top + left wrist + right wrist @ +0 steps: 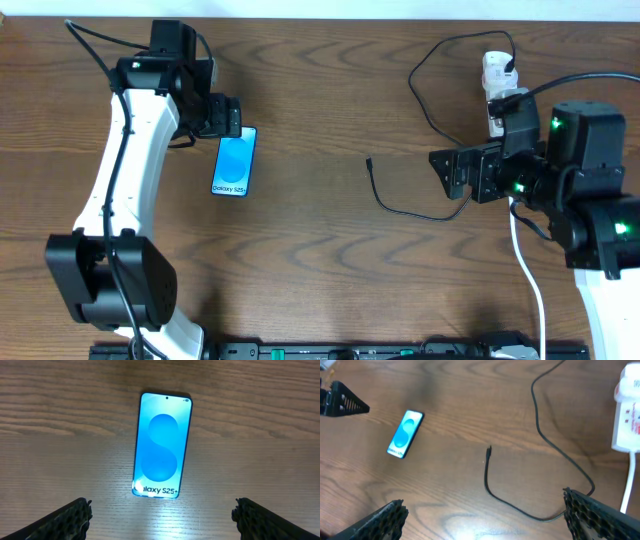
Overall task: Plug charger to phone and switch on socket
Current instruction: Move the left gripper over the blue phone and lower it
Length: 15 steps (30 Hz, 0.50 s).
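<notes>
While the connector tip (489, 450) of the charger lies free near the middle of the table, pointing toward the far edge, nothing is yet plugged into the phone (162, 445). The phone is laid flat, screen up, in the left half of the table toward the far edge. The left gripper (161, 517) is held above it with its jaws spread wide and nothing between them. The right gripper (482, 510) is likewise wide open and empty, over the loop of black cable (540, 435) in the right half. The cable is led back to the white power strip (497, 85) near the far right corner, where a black plug appears to be seated.

The step in hand is judged to be the pick-up of the phone with the left gripper. The connector is best taken just behind the tip, so that the thin cable does not flex during insertion. The tip should be aligned square to the port, presumably at the end by the lettering, while the phone is steadied against sliding.

"Galaxy S25+" is read in black on the blue screen. Red markings are seen on the strip, but they cannot be read.
</notes>
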{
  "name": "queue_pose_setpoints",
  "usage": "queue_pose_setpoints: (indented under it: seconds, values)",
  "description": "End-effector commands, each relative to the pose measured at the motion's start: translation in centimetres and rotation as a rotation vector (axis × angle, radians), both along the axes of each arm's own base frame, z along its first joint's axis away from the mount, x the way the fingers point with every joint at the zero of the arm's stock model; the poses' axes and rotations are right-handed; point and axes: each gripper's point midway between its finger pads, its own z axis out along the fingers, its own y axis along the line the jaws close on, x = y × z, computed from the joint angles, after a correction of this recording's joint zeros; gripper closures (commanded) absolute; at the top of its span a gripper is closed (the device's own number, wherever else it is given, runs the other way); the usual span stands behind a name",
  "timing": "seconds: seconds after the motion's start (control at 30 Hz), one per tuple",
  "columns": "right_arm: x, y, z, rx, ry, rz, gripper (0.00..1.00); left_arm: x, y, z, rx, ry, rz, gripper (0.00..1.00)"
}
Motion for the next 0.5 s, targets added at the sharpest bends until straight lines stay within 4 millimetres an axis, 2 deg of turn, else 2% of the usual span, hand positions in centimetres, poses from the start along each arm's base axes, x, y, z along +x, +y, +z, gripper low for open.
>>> queue_pose_setpoints:
  seconds: [0.0, 0.27, 0.47]
  values:
    - [0.4, 0.1, 0.0, -0.003, 0.007, 0.016, 0.01, 0.0, -0.3, -1.7, 0.01, 0.041, 0.008, 0.07]
    - [0.9, 0.2, -1.0, -0.004, 0.046, 0.019, 0.01, 0.9, -0.9, -6.3, 0.044, 0.084, 0.012, 0.07]
    - [0.9, 0.2, -1.1, -0.004, 0.048, 0.019, 0.01, 1.5, -0.9, -8.4, 0.045, 0.092, 0.012, 0.07]
